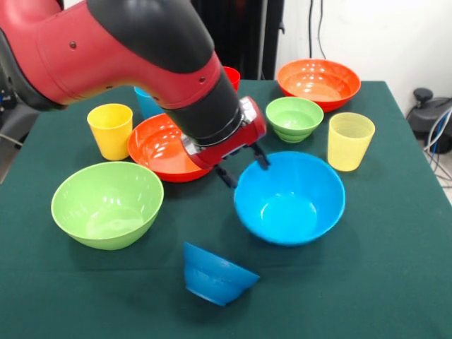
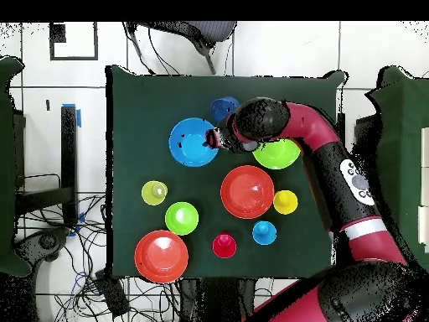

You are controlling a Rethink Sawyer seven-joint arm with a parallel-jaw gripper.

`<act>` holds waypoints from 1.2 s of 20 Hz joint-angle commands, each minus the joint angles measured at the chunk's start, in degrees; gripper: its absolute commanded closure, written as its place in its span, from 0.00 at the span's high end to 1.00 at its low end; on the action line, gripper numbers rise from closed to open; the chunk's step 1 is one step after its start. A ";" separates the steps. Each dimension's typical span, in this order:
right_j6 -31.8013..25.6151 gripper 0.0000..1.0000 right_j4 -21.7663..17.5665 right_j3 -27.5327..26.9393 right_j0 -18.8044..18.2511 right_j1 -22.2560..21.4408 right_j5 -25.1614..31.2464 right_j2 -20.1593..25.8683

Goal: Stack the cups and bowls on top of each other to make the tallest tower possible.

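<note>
Fingers spread at big blue bowl rim | bowl upright (mouth up)

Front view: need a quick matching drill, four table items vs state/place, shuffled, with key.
Items:
1. small dark blue bowl
2. big blue bowl
3. opaque yellow cup
4. small green bowl

States/places:
A. upright, right beside the gripper
B. tipped over, rim facing up and away from the camera
C. standing next to the far orange-red bowl
D. upright, near the arm-covered orange-red bowl

Pairs: 1-B, 2-A, 3-D, 4-C
</note>
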 commanded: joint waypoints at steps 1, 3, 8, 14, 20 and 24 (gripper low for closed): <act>-13.53 1.00 -3.67 1.63 2.16 -0.29 4.19 -3.14; -13.91 1.00 -3.56 1.45 2.16 -0.23 4.09 -2.93; -13.97 1.00 -2.65 1.67 1.98 0.04 4.71 -2.49; -17.87 1.00 -7.22 -1.91 2.45 0.00 0.49 -2.75; -13.87 1.00 -12.04 -3.56 -0.22 -5.89 -8.79 -2.44; -9.97 1.00 -15.78 -4.28 0.24 -7.94 -12.28 -3.84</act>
